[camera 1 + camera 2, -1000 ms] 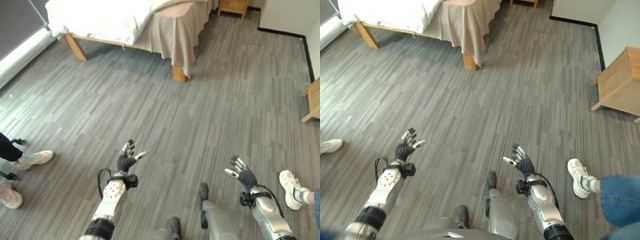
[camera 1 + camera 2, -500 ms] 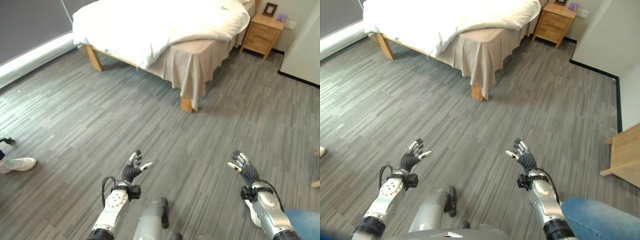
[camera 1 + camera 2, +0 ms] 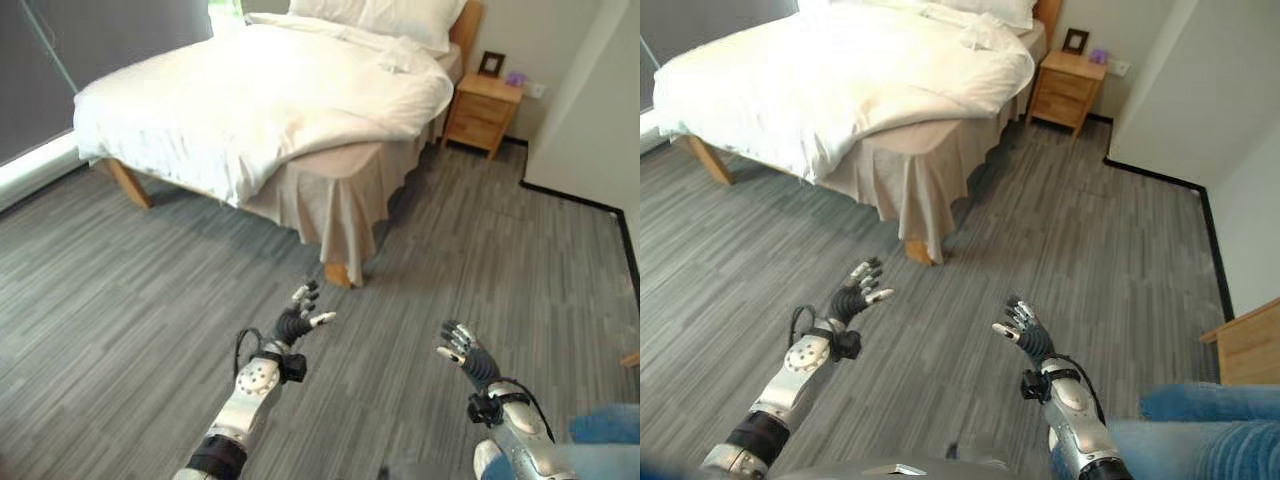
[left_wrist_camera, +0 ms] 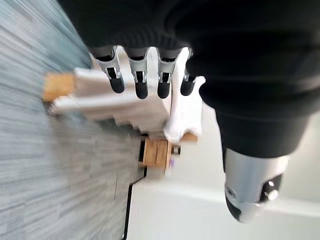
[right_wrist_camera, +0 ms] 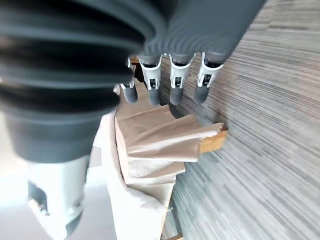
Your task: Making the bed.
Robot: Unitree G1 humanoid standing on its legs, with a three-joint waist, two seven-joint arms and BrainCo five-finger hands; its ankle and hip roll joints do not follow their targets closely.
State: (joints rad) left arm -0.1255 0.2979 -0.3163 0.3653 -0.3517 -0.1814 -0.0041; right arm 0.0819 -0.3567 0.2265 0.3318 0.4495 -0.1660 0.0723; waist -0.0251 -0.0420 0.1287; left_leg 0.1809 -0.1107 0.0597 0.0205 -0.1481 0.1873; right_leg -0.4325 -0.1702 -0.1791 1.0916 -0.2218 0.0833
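A wooden bed (image 3: 338, 272) stands ahead, across the far half of the room. A rumpled white duvet (image 3: 250, 100) covers it and hangs over the left side. Below it a beige bed skirt (image 3: 330, 205) drops toward the floor. White pillows (image 3: 385, 15) lie at the headboard. My left hand (image 3: 296, 322) is held out over the floor, open, a short way before the bed's near corner leg. My right hand (image 3: 462, 354) is open too, raised over the floor to the right of that corner. Both hands are empty. The wrist views look past straight fingers (image 4: 141, 82) at the skirt (image 5: 160, 140).
A wooden nightstand (image 3: 483, 112) stands right of the headboard with a small picture frame on it. A white wall corner (image 3: 590, 120) juts in at the right. Another wooden piece (image 3: 1245, 345) sits at the right edge. A person's blue-clad leg (image 3: 1200, 420) is close by my right arm. Grey plank floor (image 3: 120, 290) lies between me and the bed.
The view has risen and swung toward the bed, which now shows up to the pillows and headboard. Both hands stay open and empty, now nearer the bed's corner.
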